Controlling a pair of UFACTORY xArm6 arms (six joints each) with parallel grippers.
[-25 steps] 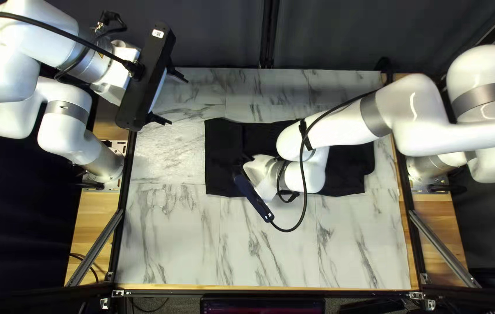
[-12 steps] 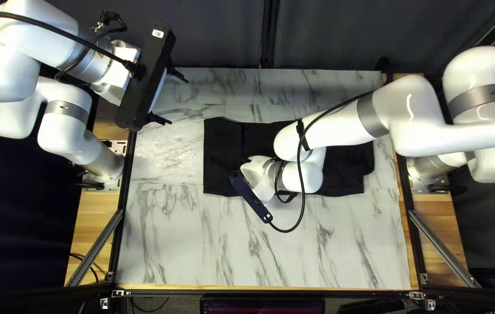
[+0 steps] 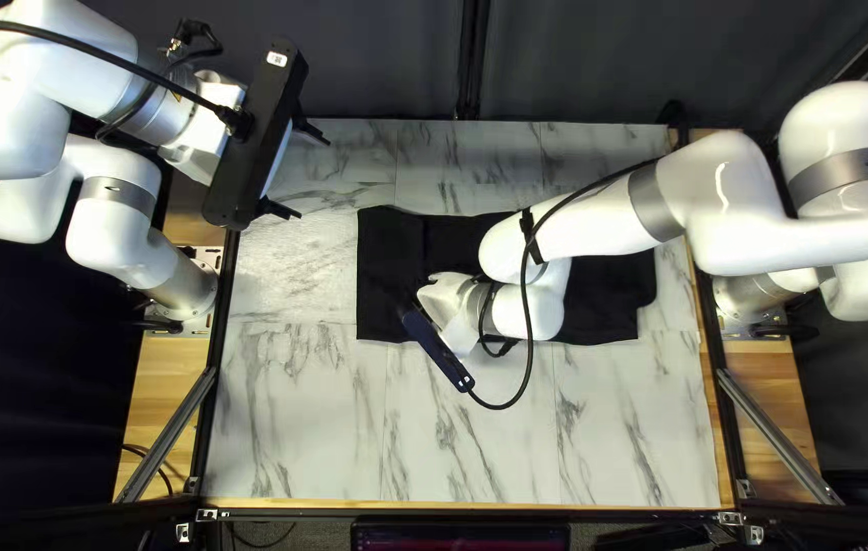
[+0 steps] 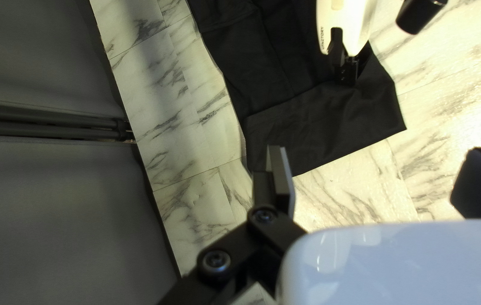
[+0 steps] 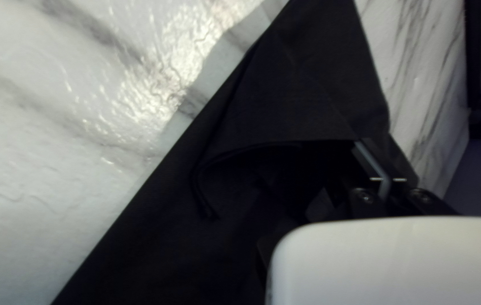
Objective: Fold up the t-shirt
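In the top left view the t-shirt [image 3: 389,276] lies spread across the middle of the tabletop [image 3: 475,449], its long sides running between the two arm bases; the right arm [image 3: 597,219] reaches over it, hiding much of its middle, and its tool is tipped low near the t-shirt's left end, presumably to get under a layer; the left end effector [image 3: 312,176] hangs beyond the t-shirt's far left corner, apart from it, probably parked there to leave the other arm room.

In the left wrist view the left end effector's fingers are spread wide with nothing between them; ahead is the t-shirt's end, with an edge running across it towards the right end effector [image 4: 347,76], which comes down onto the t-shirt.

In the right wrist view the right end effector's fingers are pressed close together, seemingly pinching the t-shirt's raised edge; the layer bows up beside them over a dark hollow, so the hold looks meant for drawing that layer over; too shallow a pinch could let it slip.
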